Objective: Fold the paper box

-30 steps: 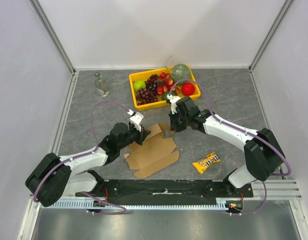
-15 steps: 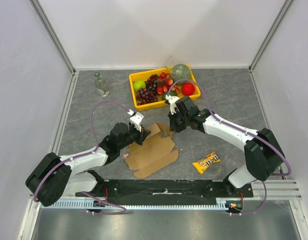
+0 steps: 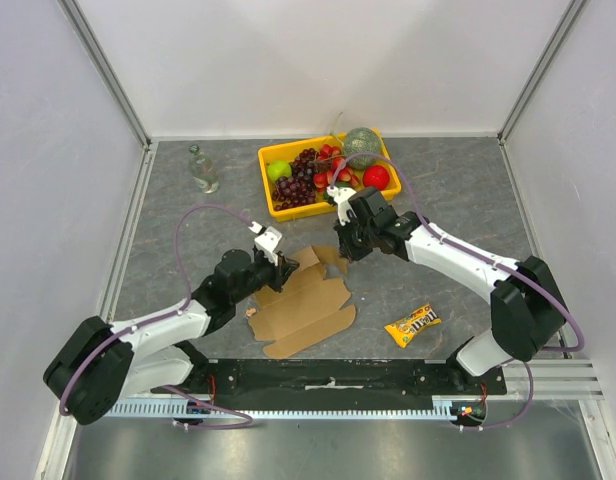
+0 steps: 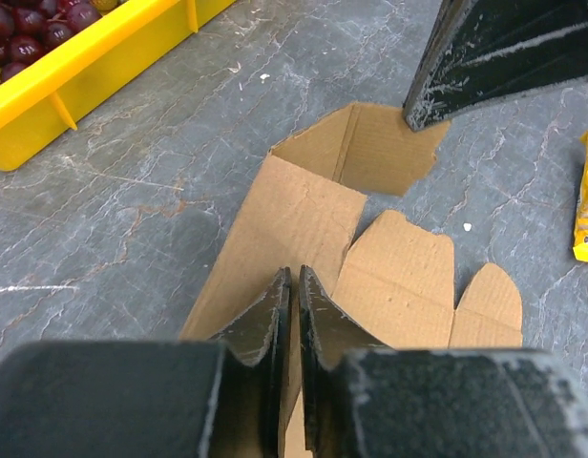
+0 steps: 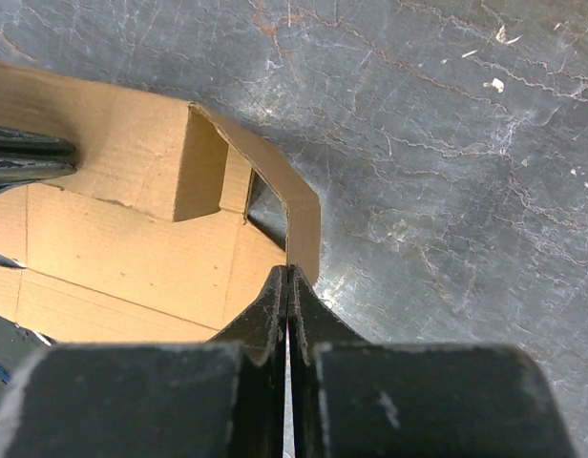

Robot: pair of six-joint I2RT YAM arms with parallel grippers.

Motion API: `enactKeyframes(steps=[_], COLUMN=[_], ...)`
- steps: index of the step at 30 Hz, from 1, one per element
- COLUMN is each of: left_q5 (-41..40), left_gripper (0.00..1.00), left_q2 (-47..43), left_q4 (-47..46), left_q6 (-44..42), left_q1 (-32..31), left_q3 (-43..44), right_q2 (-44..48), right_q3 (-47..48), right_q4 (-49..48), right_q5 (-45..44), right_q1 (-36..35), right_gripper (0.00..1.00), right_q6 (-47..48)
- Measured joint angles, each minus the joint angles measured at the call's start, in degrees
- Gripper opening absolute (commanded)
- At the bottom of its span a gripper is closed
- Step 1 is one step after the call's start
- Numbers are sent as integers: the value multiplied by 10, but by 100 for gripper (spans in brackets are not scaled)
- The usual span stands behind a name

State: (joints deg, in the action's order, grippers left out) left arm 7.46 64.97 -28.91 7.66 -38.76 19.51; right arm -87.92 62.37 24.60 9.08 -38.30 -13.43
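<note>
The box (image 3: 310,305) lies mostly flat near the middle of the bench (image 3: 178,230). The left claw (image 3: 284,274) is pinched narrow over its raised back panel; the right claw (image 3: 344,254) is closed tight on its upturned far end. A fruit tray (image 3: 265,178) sits beyond.

A dark grey, marble-veined tabletop (image 3: 458,190) sits inside a booth of plain white walls (image 3: 318,60) at the back and both sides, with silver metal posts (image 3: 108,75) rising at the two back corners, a pale metal rail (image 3: 563,378) along the near edge, all under soft, even light.
</note>
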Motion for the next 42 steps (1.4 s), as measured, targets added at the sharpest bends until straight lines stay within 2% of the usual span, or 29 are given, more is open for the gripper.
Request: enactKeyframes(steps=[9, 16, 28, 35, 38, 42], left_q5=[-21, -30, -31, -31, -30, -27], left_gripper=[17, 18, 18, 10, 3, 2], left_q2=[-60, -61, -61, -55, -50, -42], left_q4=[-4, -4, -4, -4, -4, -5], left_q6=[0, 0, 1, 1, 1, 2], left_q1=[0, 0, 0, 0, 0, 0], left_q3=[-37, -38, -38, -38, -38, -38], right_q2=[0, 0, 0, 0, 0, -1], right_q3=[17, 18, 18, 5, -10, -21], right_q4=[6, 8, 7, -13, -21, -36], right_q5=[3, 16, 14, 11, 11, 11], right_q1=[0, -8, -68, -83, -86, -90], right_gripper=[0, 0, 0, 0, 1, 3], right_q6=[-1, -11, -38, -60, -68, -76])
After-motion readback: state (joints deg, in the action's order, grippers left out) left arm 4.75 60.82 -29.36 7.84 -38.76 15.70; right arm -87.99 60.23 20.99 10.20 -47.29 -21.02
